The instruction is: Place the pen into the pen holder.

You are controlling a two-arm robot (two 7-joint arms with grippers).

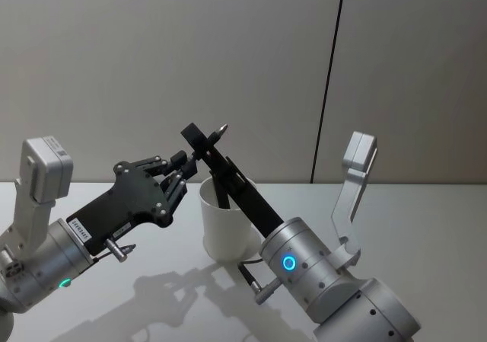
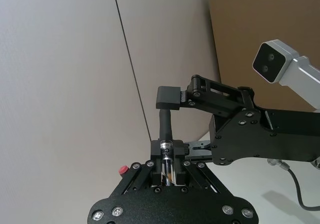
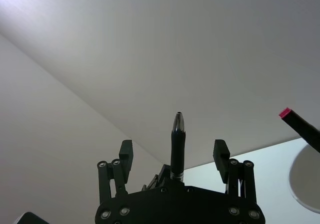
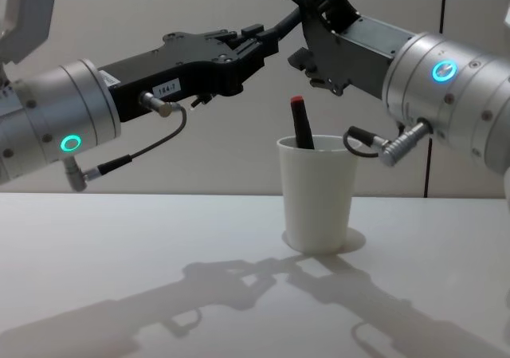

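Clearly the risk sits at the handover above the white pen holder point(image 4: 318, 190), mid-frame in the chest view. The left gripper point(image 2: 167, 160) is clamped on the pen point(image 2: 165, 134), while the right gripper point(image 3: 173, 156) stands apart around its tip. An early release would probably drop it outside the rim, beside the red-capped marker point(image 4: 301, 123) already inside.

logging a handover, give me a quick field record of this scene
left gripper: shut on black pen with silver tip, raised above the table
right gripper: open, fingers either side of that pen
pen holder: white paper cup, upright on white table
in cup: dark marker with red end
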